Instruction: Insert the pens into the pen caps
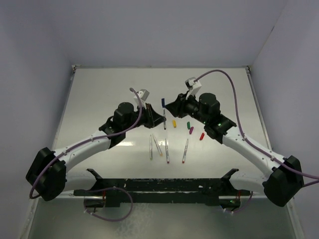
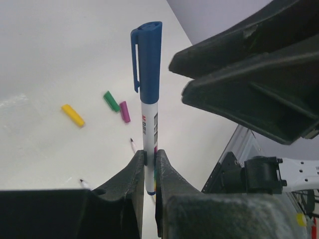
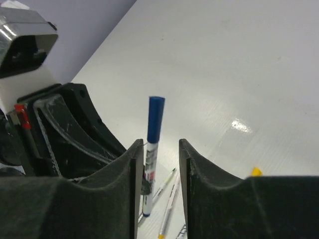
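- My left gripper is clenched on the lower barrel of the blue pen, which lies about level between its fingers.
- The blue cap is seated on that pen's far end, beyond my left fingertips.
- My right gripper is released, with its fingers apart just beside the capped end and grasping nothing.
- Yellow cap, green cap and purple cap lie loose beyond my left fingers. The red cap lies under my right forearm.
- Four loose pens lie uncapped on the base side of both grippers, between my arms.
- The table is white, smooth and glossy, with a glare patch ahead of my right gripper.
- The walls are plain pale lilac-grey and enclose three sides.
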Controlling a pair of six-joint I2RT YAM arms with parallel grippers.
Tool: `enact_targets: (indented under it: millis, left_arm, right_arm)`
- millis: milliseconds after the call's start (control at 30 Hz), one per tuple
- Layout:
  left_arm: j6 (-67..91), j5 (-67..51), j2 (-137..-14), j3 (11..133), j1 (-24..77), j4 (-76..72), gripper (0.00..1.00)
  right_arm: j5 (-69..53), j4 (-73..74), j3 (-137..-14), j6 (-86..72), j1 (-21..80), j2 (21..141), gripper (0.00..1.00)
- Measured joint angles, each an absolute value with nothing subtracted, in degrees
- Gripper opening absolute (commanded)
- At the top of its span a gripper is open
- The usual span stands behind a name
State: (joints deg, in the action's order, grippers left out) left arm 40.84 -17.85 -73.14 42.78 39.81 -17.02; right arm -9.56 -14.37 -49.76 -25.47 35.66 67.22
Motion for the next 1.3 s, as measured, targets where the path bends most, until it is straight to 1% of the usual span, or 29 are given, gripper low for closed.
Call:
enact_targets:
  millis: [67,200,333,467,733,1000,1167,1233,1300]
  left_arm:
    - [40.64,-16.05,-71.22,42.17,38.85,-16.12,0.0]
    - [39.66,-12.12,-68.53,41.06,37.91,-11.79,0.0]
    - [39.42,-8.78,-68.25,39.7,37.93,-6.96,0.0]
    - [39.4,-5.78,-70.48,40.49,37.04,-0.38,0.0]
    - [38.3,-3.51,-85.73,48.69,27.77,12.51,0.0]
    - [35.73,0.03,-94.87,56.9,26.59,20.27,0.0]
    - [34.76,2.02,-99.09,59.33,26.24,22.33,0.02]
    - [34.68,2.52,-100.33,59.88,26.09,22.92,0.03]
    - [34.61,2.94,-101.03,60.69,25.82,23.44,0.07]
  right_arm:
    - [-8.75,-11.7,-51.83,-24.75,36.07,67.92,0.5]
    - [-5.65,-8.71,-56.97,-22.76,36.34,68.77,0.54]
    - [-2.52,-8.73,-59.72,-21.3,36.34,67.96,0.62]
    - [0.01,-7.6,-59.59,-20.75,36.34,66.19,0.62]
    - [5.13,-1.93,-56.49,-20.56,36.34,63.33,0.61]
    - [7.07,2.72,-53.87,-20.82,36.34,61.49,0.61]
    - [7.01,3.31,-53.15,-21.71,36.34,61.43,0.61]
    - [7.01,3.88,-52.66,-22.11,36.34,61.43,0.61]
    - [7.01,4.14,-52.05,-22.5,36.34,61.32,0.61]
